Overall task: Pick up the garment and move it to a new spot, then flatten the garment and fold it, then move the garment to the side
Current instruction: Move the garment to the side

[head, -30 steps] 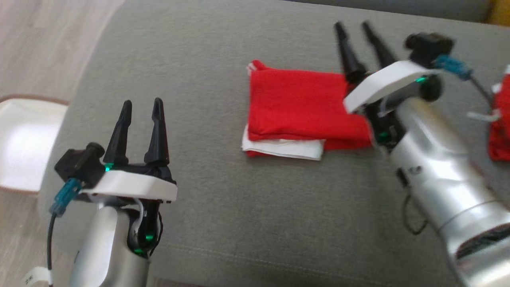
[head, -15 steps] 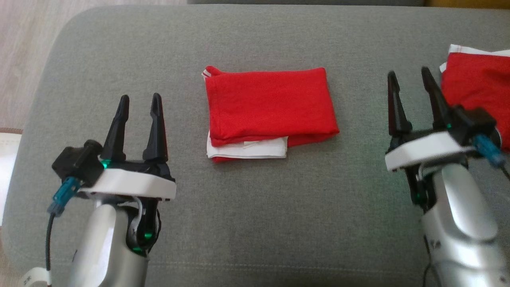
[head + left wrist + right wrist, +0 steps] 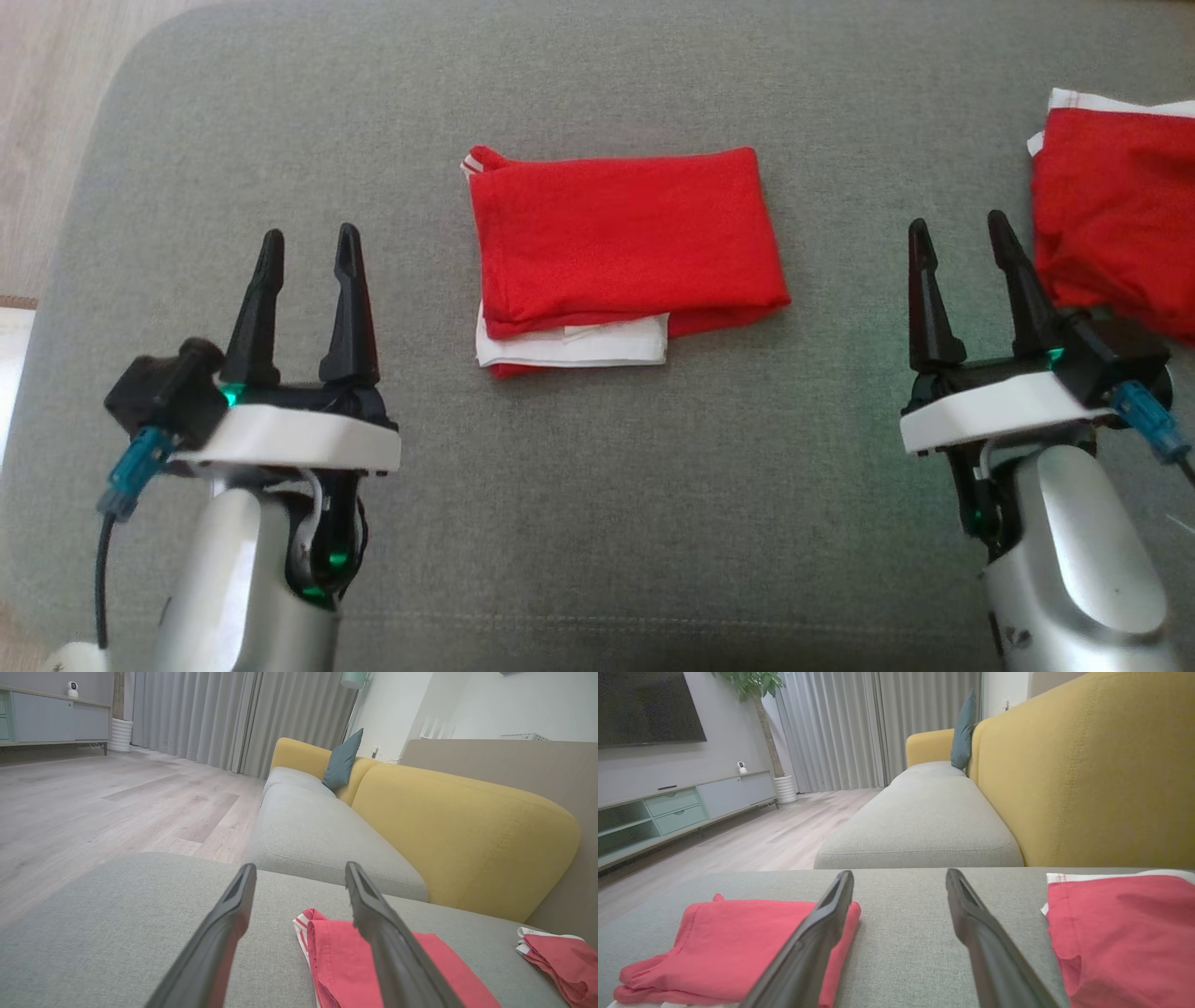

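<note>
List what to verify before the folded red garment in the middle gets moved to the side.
1. Left gripper open and holding nothing: ok.
2. Right gripper open and holding nothing: ok.
3. Both grippers apart from the cloth: ok. They stand nearer the robot than the folded red garment, one on each side.
4. Garment lying flat on the grey cushion: ok.
5. Fold edges lined up: not ok. A white layer sticks out under the near edge, so a grip should probably catch all layers.
6. Right side free for setting it down: not ok. A second red garment lies there.
</note>
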`<state>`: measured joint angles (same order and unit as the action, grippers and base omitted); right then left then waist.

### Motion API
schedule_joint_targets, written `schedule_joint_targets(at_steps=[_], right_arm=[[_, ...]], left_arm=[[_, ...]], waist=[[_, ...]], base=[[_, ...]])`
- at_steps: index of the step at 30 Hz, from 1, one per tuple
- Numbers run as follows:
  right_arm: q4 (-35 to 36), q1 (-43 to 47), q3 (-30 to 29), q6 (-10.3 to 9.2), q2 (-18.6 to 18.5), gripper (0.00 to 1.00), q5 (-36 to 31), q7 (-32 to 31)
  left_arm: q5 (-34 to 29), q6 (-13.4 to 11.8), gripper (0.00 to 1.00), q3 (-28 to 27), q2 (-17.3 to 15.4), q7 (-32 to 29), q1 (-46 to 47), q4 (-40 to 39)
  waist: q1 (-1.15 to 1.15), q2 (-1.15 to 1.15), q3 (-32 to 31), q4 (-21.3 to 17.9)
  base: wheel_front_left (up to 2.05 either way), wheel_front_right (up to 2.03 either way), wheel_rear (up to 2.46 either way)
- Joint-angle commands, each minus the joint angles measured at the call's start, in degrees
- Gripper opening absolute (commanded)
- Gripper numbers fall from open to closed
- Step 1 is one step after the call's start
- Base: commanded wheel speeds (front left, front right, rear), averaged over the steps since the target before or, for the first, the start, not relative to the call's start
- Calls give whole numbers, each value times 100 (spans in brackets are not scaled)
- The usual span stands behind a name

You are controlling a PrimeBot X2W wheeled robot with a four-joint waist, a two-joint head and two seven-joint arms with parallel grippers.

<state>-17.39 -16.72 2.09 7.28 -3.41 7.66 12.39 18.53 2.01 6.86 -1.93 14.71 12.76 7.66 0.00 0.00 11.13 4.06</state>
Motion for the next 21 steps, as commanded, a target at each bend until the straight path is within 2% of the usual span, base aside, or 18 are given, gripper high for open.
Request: schedule_joint_targets(at_steps=[1, 10, 21], right_arm=[[223, -36, 139, 21, 52, 100, 40, -15], [87, -326, 132, 21, 53, 100, 457, -497], [-1124, -991, 168, 21, 53, 100, 1172, -1318]], left_arm=[[-41, -9, 100, -172, -95, 29, 124, -189], [1, 67, 100, 33, -95, 29, 211, -109], [154, 56, 100, 248, -95, 29, 350, -81]], waist=[[0, 0, 14, 25], [0, 0, 209, 377], [0, 0, 574, 979]], base=[[0, 0, 0], [0, 0, 0], [0, 0, 0]])
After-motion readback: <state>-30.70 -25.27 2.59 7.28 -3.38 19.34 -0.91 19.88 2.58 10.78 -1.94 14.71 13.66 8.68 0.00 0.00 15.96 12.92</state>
